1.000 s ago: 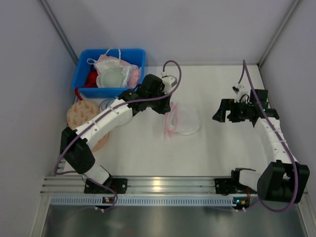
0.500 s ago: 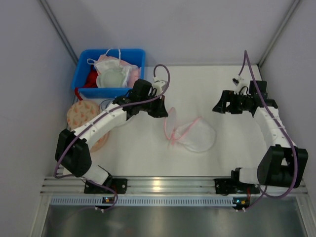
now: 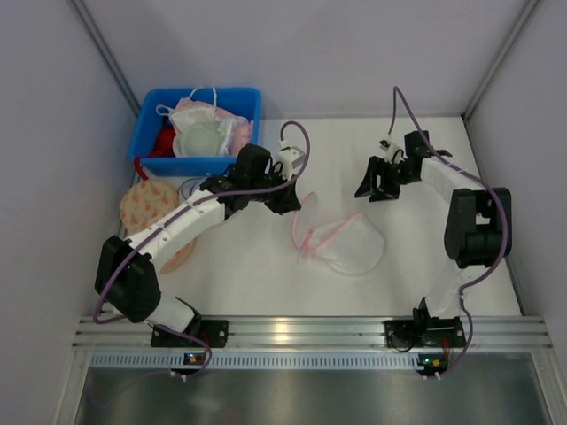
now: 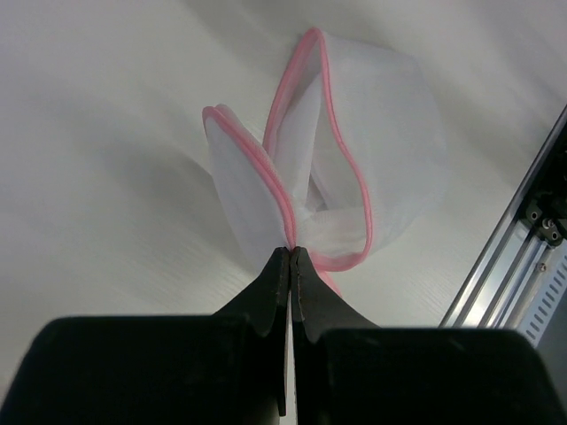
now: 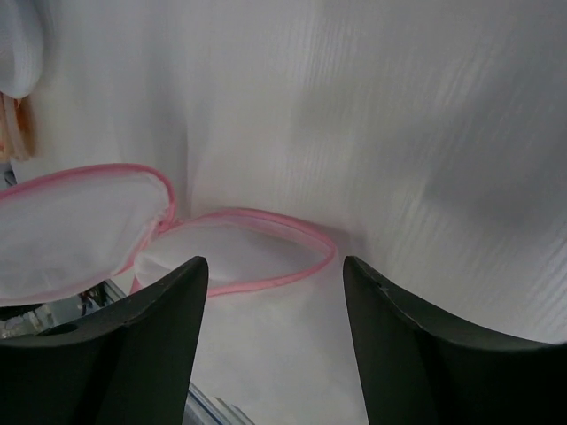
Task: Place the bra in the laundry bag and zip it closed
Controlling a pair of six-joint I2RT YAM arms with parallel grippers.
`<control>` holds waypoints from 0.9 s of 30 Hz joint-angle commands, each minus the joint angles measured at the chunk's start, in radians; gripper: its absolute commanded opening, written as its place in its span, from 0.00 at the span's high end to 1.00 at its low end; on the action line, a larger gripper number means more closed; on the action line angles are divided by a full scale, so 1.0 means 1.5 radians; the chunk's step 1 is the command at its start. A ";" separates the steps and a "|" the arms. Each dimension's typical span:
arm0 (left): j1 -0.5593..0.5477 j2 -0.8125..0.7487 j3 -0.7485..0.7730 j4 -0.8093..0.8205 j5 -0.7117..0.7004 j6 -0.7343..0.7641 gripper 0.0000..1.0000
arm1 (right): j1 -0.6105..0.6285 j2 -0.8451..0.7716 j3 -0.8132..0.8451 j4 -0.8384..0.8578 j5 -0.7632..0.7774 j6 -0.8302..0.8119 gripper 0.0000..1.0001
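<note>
The laundry bag [image 3: 347,241], white mesh with pink rims, lies open in the middle of the table, its two discs spread apart. My left gripper [image 3: 293,200] is shut on the bag's pink rim at its left end; the left wrist view shows the tips [image 4: 291,250] pinching the left disc's rim. My right gripper [image 3: 373,183] is open and empty, above and right of the bag. In the right wrist view [image 5: 275,274] the bag's rim [image 5: 235,252] lies ahead of its jaws. The pale pink bra [image 3: 232,131] lies in the blue bin.
The blue bin [image 3: 197,165] at the back left also holds a red garment [image 3: 164,142] and a pale round mesh disc [image 3: 200,140]. A beige orange-patterned pouch [image 3: 147,205] lies left of the left arm. Grey walls close in both sides.
The right gripper has swung left and back toward the bag. Earlier the left gripper pulled the bag's rim left, spreading the discs; in the last half second it has moved only slightly.
</note>
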 commanded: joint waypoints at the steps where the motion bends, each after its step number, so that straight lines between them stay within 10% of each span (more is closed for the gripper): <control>1: -0.002 -0.030 -0.003 0.043 -0.013 0.032 1.00 | 0.020 0.021 0.047 -0.028 -0.029 0.025 0.37; 27: -0.003 -0.049 -0.025 0.044 -0.040 0.083 1.00 | 0.086 0.036 0.109 -0.177 0.202 -0.024 0.40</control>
